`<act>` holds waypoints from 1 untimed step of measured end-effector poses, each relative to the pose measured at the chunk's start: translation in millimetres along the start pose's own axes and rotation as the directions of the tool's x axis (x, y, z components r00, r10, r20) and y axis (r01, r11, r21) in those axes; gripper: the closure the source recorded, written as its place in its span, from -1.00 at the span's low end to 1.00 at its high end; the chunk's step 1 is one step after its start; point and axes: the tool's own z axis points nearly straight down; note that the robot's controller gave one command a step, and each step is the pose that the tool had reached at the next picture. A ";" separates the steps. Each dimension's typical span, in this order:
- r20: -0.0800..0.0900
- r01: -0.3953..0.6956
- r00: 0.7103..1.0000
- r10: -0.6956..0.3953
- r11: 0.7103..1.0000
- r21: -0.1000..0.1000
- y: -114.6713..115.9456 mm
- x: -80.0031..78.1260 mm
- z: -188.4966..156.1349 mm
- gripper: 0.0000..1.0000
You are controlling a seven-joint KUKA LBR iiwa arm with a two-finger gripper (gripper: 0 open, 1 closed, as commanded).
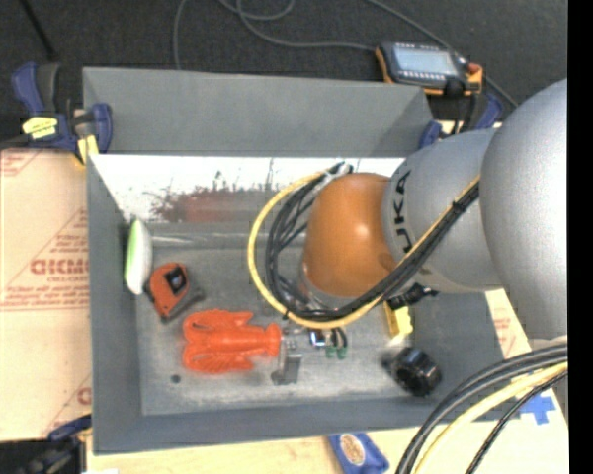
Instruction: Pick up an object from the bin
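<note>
My gripper [290, 360] reaches down under the orange wrist cover to the bin floor, near the front middle. Its tip stands at the right end of a red-orange plastic thing with ribbed arms [225, 343] lying flat along the front of the bin. I cannot make out whether the tip touches it. A small orange and black tape measure [168, 289] lies just up and left of the red-orange thing.
A white and green brush-like piece [135, 257] leans at the left wall. A black round thing [413, 371] sits at the front right, with a small yellow piece [396, 320] above it. The arm and its cables cover the bin's right middle.
</note>
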 end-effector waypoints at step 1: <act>0.002 0.125 0.992 -0.125 0.992 0.001 26.6 18.0 3.1 -1.00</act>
